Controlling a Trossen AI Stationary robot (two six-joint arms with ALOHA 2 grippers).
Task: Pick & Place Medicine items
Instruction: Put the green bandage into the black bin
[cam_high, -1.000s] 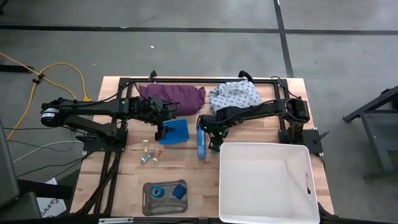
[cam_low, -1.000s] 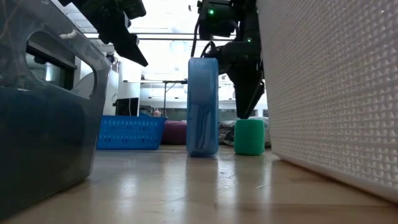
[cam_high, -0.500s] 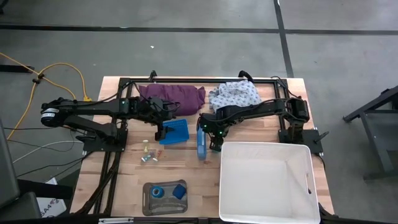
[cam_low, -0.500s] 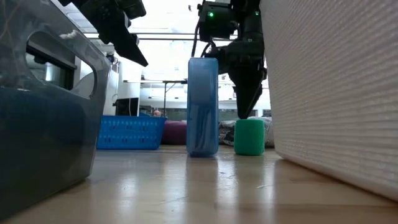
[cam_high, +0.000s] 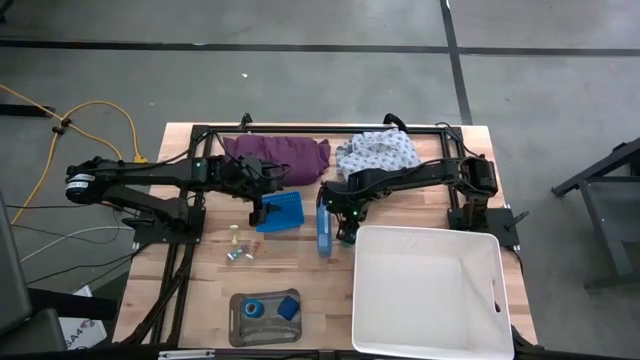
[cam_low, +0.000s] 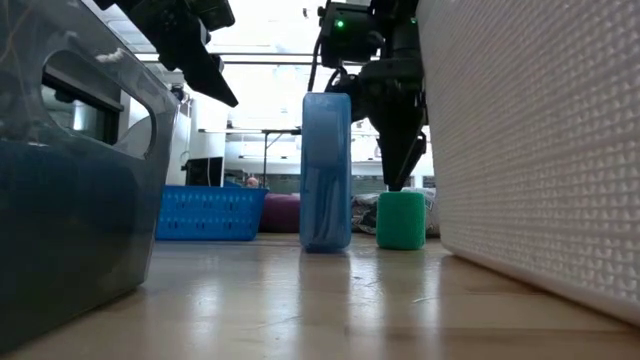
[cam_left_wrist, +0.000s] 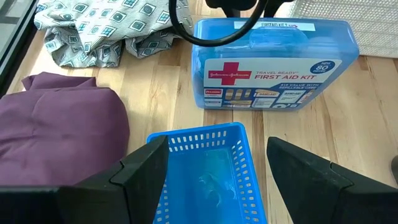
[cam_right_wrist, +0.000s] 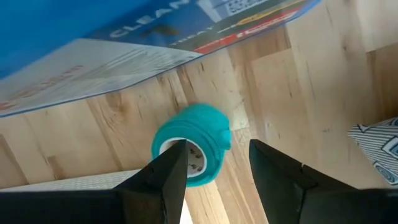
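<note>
In the high view, the right gripper (cam_high: 344, 236) hangs near the centre of the frame, just above the upper left corner of the white bin (cam_high: 480, 248) and beside the first aid kit (cam_high: 323, 232), which stands on edge. The low view shows this gripper (cam_low: 397, 182) pointing down directly over the green roll (cam_low: 402, 220), its tips just above the roll's top and not closed on it; the roll stands on the wooden table (cam_low: 300, 300) between the kit (cam_low: 326, 172) and the bin's textured wall (cam_low: 540, 150). In the right wrist view the 2 fingers (cam_right_wrist: 163, 180) stand apart, one on each side of the roll (cam_right_wrist: 193, 145), so the jaws are released and hold nothing. The left gripper (cam_high: 257, 215) hovers left of centre over the blue basket (cam_high: 283, 211); its wrist view shows its fingers (cam_left_wrist: 146, 171) spread wide to either side of the basket (cam_left_wrist: 208, 174), empty (something pale and indistinct lies inside the basket). A purple cloth (cam_high: 280, 155) and a patterned cloth (cam_high: 378, 152) lie along the top of the table. Several tiny pale vials (cam_high: 238, 250) sit lower left of the basket, and at the bottom of the frame a clear tray (cam_high: 240, 330) holds a blue roll (cam_high: 254, 308) and a small blue block (cam_high: 289, 307).
</note>
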